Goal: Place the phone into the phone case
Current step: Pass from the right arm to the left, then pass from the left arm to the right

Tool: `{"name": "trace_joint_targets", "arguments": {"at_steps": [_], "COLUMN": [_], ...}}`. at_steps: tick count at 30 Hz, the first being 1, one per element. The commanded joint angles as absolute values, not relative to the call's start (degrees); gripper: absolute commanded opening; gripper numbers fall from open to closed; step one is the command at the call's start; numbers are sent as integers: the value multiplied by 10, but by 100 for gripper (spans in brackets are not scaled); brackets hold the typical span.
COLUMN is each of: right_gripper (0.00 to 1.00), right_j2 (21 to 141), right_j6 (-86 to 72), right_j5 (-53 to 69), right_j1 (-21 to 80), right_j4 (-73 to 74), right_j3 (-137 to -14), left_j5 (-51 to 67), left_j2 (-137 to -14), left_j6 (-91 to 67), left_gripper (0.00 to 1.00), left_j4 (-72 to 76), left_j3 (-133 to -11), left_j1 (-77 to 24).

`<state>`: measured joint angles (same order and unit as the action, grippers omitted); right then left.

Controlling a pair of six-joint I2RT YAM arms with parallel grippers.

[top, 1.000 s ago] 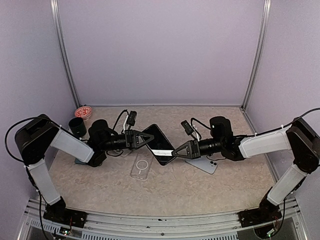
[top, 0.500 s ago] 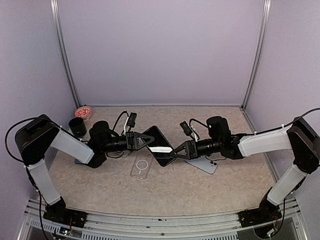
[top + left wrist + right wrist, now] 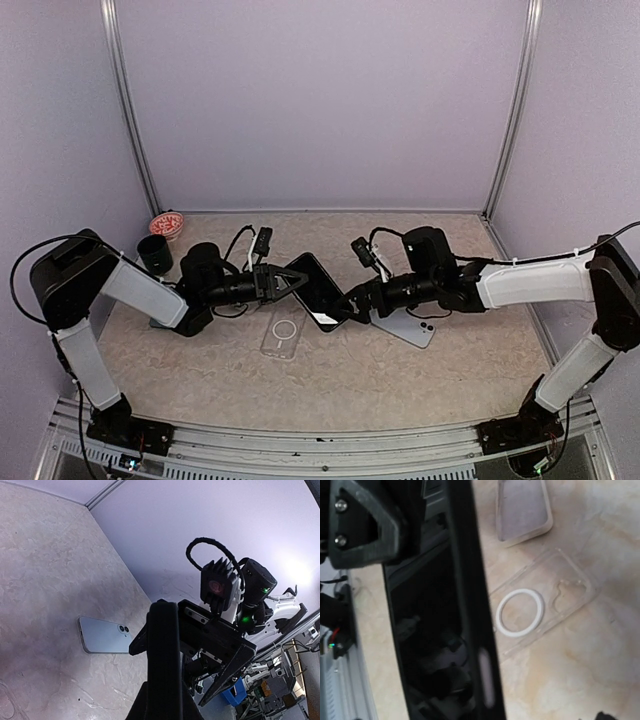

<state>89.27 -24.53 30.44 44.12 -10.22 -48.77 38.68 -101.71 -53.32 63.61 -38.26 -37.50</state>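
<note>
**A:** Start w/ the table (image 3: 430, 385). Where does everything sit rel. to the phone case (image 3: 283, 333)?

**B:** The case lies flat on it, clear plastic. Both arms reach in beyond it: the left gripper (image 3: 290, 281) is just past its far end, and the right gripper (image 3: 350, 300) is off to its far-right.

**A:** And the phone (image 3: 320, 290)?

**B:** It's the black one, held up off the table between the two grippers, just beyond the case and a bit to its right. The left gripper is clamped on the far-left end. The right's fingers straddle the other end, but they haven't pinched down — they're wide open.

**A:** Do the axes line up?

**B:** Not quite, I'd say. The phone's long axis runs far-left to near-right, while the case's runs roughly near–far. So the phone needs to come nearer & down, w/ a small twist. The left gripper's closer to the case, I reckon — the white ring (image 3: 520, 593) marks roughly mid-case.
</note>
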Motion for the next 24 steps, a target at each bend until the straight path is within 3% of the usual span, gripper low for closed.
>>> {"name": "trace_joint_targets", "arguments": {"at_steps": [1, 11, 24], "right_gripper": [99, 99, 100], "right_j2": [888, 930, 966], "right_j6": [-189, -147, -136], "right_j5": [225, 121, 88], "right_j1": [465, 524, 556], "right_j4": [-47, 26, 50], "right_j3": [-526, -591, -631], "left_j5": [380, 366, 363], "left_j2": [-1009, -1021, -1026], "left_j6": [-539, -534, -533], "left_gripper": [0, 0, 0], "left_j4": [656, 619, 611], "left_j3": [-392, -406, -411], "left_j1": [-383, -392, -396]}}
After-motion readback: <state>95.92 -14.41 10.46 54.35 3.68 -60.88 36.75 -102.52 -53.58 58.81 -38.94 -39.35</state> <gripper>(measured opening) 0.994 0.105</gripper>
